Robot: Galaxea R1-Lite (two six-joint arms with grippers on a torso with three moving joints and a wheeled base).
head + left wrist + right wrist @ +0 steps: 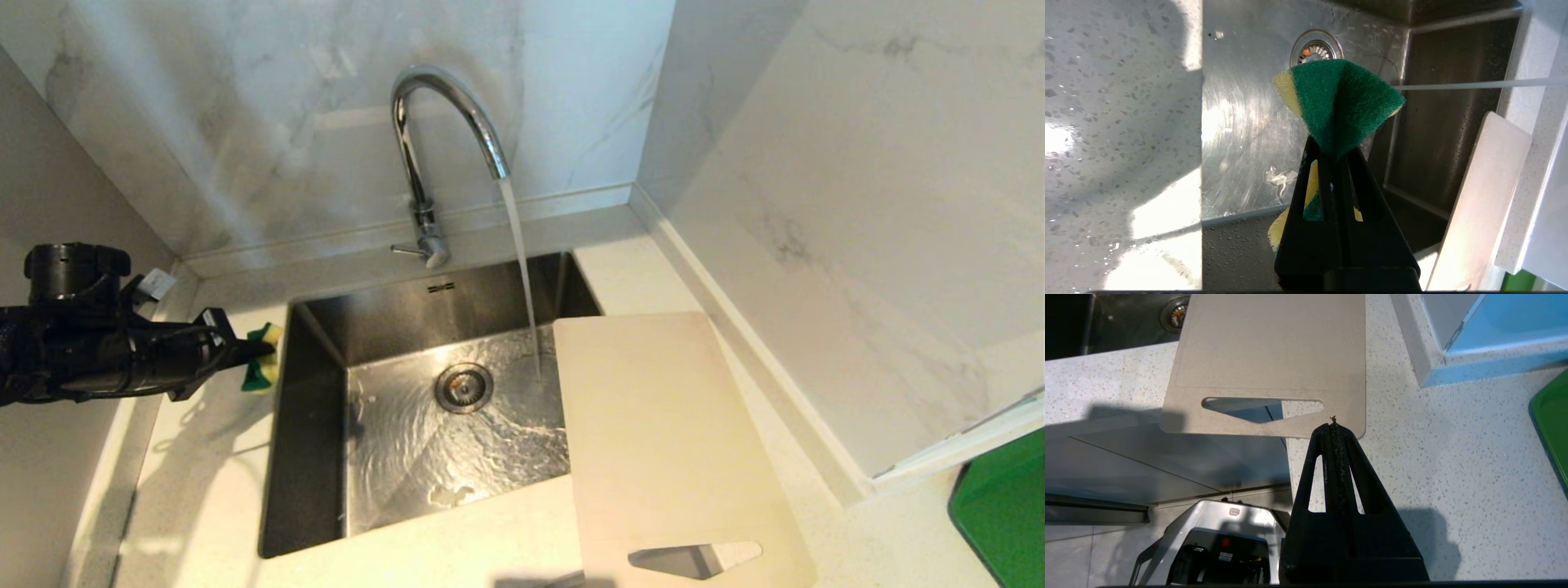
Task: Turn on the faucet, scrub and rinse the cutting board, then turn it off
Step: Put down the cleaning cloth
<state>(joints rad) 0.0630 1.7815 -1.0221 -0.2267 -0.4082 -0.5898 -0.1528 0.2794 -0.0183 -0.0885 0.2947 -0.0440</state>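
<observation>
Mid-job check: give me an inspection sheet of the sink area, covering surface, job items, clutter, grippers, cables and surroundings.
Surface: speckled pale countertop around a steel sink, whose floor is wet.
Job's things: faucet running into the sink; cutting board lies flat on the right, its left edge over the sink and its slot end over the counter's front edge.
Clutter: a green tray at far right.
Grippers: left gripper shut on the green-and-yellow sponge, by the sink's left rim; right gripper shut, empty, by the board's slot end.
Cables: a black one along the left arm.
Surroundings: marble walls.
</observation>
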